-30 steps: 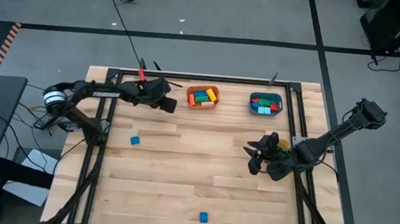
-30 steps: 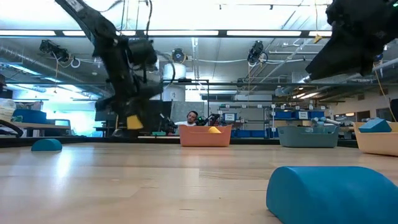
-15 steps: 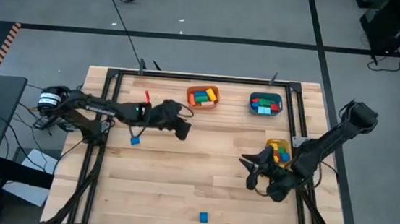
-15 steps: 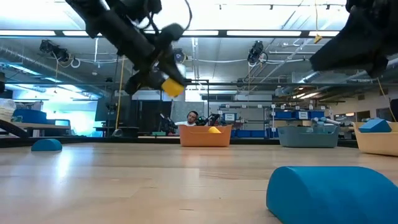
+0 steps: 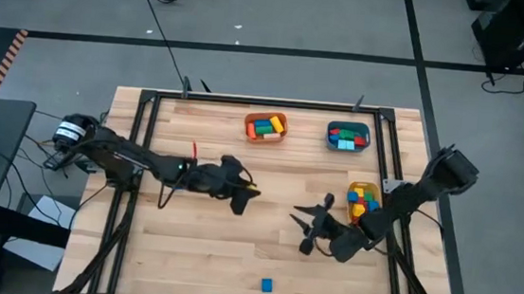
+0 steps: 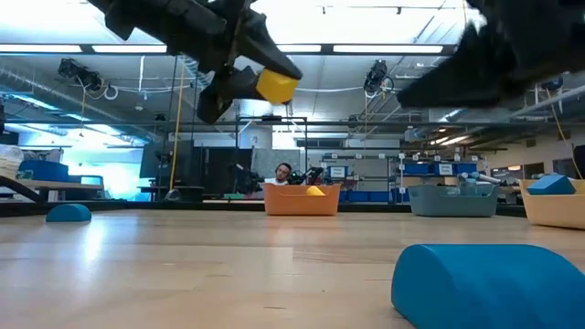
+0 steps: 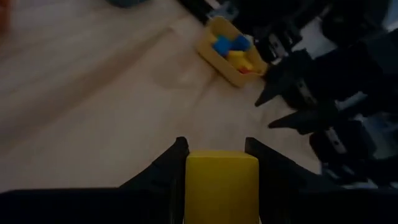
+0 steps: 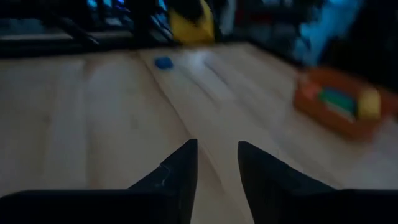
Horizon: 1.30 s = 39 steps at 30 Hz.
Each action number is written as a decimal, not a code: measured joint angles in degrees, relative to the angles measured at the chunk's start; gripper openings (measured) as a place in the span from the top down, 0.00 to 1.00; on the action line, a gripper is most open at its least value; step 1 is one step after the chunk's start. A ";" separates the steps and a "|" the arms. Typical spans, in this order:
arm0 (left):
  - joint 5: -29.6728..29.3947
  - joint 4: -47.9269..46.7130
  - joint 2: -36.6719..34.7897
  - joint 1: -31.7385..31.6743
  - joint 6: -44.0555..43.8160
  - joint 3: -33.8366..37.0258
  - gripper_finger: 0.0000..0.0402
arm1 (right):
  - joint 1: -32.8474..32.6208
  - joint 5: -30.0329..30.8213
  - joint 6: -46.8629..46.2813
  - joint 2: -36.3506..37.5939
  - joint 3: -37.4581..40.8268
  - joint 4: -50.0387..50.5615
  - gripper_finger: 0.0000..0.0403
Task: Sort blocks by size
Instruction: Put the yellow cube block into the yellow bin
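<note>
Two bins (image 5: 266,126) (image 5: 348,135) sit side by side along the worktop's (image 5: 234,249) far edge; a third bin (image 5: 363,200) sits nearer, on the right (blocks lie in all three). One block (image 5: 267,285) lies alone near the front edge.

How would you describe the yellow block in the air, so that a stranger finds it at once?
Start at the wooden table and follow the left arm to the left gripper near the middle. The yellow block sits between its fingers, the only block off the table and outside a bin.

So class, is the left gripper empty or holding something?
Holding: the left gripper is shut on a yellow block, seated between its fingers above the table.
</note>
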State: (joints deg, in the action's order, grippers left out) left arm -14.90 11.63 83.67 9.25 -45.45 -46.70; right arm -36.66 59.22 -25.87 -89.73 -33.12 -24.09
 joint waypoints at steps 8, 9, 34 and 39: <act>4.25 11.36 4.93 1.32 -1.53 -0.04 0.64 | 0.24 -2.98 31.62 -5.50 -2.84 -19.21 0.53; 4.69 11.79 5.20 1.32 -1.55 -0.01 0.64 | 0.43 -3.15 33.76 -6.49 -3.90 -19.46 0.51; 7.81 20.35 8.64 2.50 -1.48 -0.02 0.64 | 8.03 -2.22 43.48 -15.70 -17.55 -19.54 0.42; 7.37 20.29 8.64 2.39 -1.68 -0.02 0.64 | 7.93 -1.98 43.72 -15.96 -17.51 -19.08 0.60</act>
State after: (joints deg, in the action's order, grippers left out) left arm -7.53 31.92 92.31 11.64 -47.13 -46.72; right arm -28.72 57.24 17.85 -105.69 -50.63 -43.17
